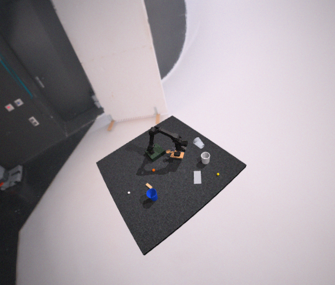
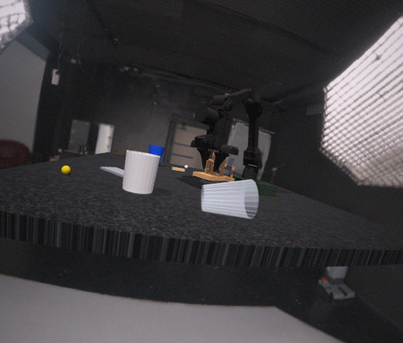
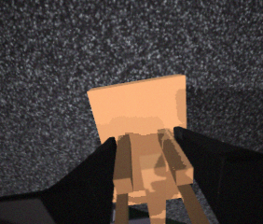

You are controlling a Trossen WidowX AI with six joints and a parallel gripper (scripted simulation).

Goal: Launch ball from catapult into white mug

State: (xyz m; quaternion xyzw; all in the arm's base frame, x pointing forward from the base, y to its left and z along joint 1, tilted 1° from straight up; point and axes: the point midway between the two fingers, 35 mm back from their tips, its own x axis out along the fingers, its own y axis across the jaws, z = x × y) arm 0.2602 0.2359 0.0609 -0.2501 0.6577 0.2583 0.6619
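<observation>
Catapult (image 1: 177,157) (image 2: 213,176) (image 3: 141,105) sits inward from the worktop's top corner, its uprights pinched in my gripper (image 1: 179,152) (image 2: 214,162) (image 3: 145,136); I'd turn it slowly, base flat, toward the white mug (image 1: 205,158) (image 2: 141,172).

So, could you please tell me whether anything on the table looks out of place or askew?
Yes: the clear ribbed cup lies on its side near the white mug, which stands upright, as does the blue cup. Nothing looks spilled.

Tan catapult (image 1: 179,157) (image 2: 211,176) (image 3: 141,105) clamped — white mug (image 1: 205,159) (image 2: 140,173) upright — orange ball (image 1: 153,170), yellow ball (image 1: 217,174) (image 2: 66,169), white ball (image 1: 128,192) (image 2: 186,166) on tabletop (image 1: 173,193) (image 2: 94,203).
</observation>
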